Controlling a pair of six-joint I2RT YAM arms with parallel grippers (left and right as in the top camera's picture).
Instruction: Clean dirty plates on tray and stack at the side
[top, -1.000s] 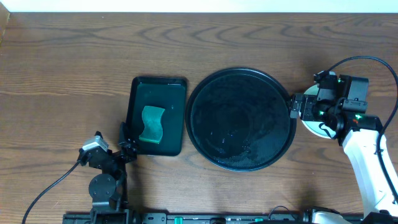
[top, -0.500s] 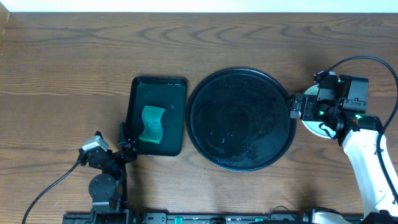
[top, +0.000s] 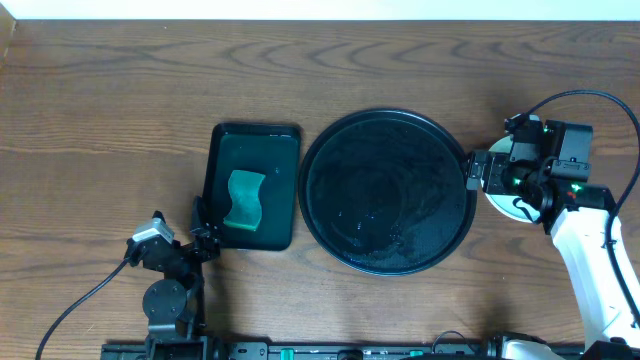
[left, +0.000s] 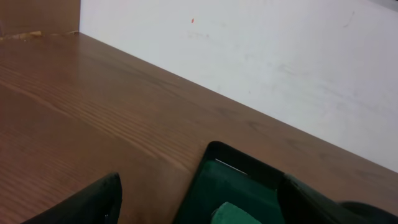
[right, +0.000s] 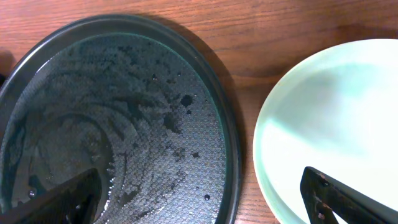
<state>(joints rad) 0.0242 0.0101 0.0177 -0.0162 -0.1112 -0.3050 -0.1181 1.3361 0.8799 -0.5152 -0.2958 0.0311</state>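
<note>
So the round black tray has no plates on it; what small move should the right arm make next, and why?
Probably lift the right gripper straight up and away. Its jaws stand open, the pale mint plate lies on the table beside the round black tray, and no plate is on the tray.

The left arm (top: 165, 295) crouches folded at seven o'clock in the overhead view. Its left gripper (top: 205, 226) points toward twelve o'clock with the jaws spread wide. From four o'clock the white right arm (top: 590, 260) reaches up to three o'clock, and the right gripper (top: 471, 172) is aimed toward nine o'clock, its dark fingers (right: 339, 196) parted fully.
</note>
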